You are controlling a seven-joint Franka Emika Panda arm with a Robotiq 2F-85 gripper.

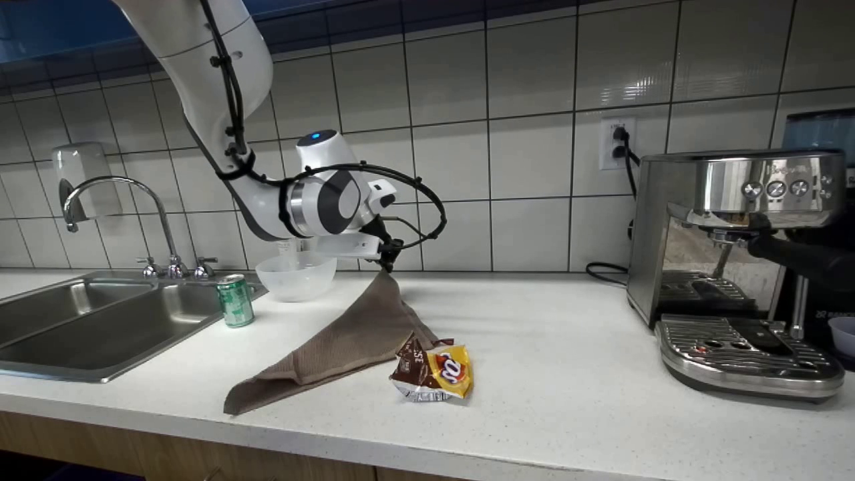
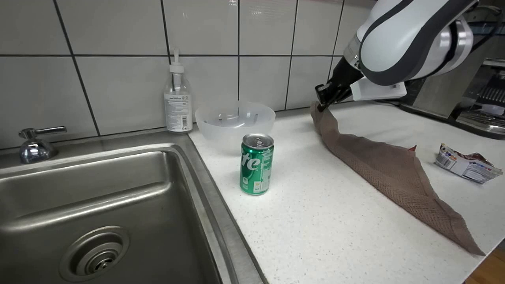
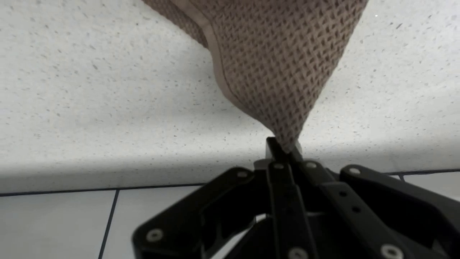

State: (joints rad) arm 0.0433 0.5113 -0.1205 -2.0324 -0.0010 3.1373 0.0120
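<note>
The brown waffle-weave towel (image 1: pixel 361 334) lies on the table (image 1: pixel 568 374), its long axis going from near the back edge to near the front edge. Its rear corner points upward, pinched in the tool (image 3: pixel 286 148). Near it is a crumpled snack bag (image 1: pixel 434 371); farther, a green soda can (image 2: pixel 256 165).

**Mostly White, Partly Black**

The arm (image 1: pixel 190 53) is being covered by a smooth white shell (image 1: pixel 257 60), which is being interrupted by dark grey panels (image 1: pixel 327 214) and a silver ring (image 1: pixel 296 208). Black cables (image 1: pixel 232 93) are being fastened along it by black ties (image 1: pixel 237 168). A dark cap (image 1: pixel 316 138) is being marked by a blue light (image 1: pixel 316 135). The black gripper (image 3: pixel 286 149) is being dotted by pale round screws (image 3: pixel 154 235).
</note>
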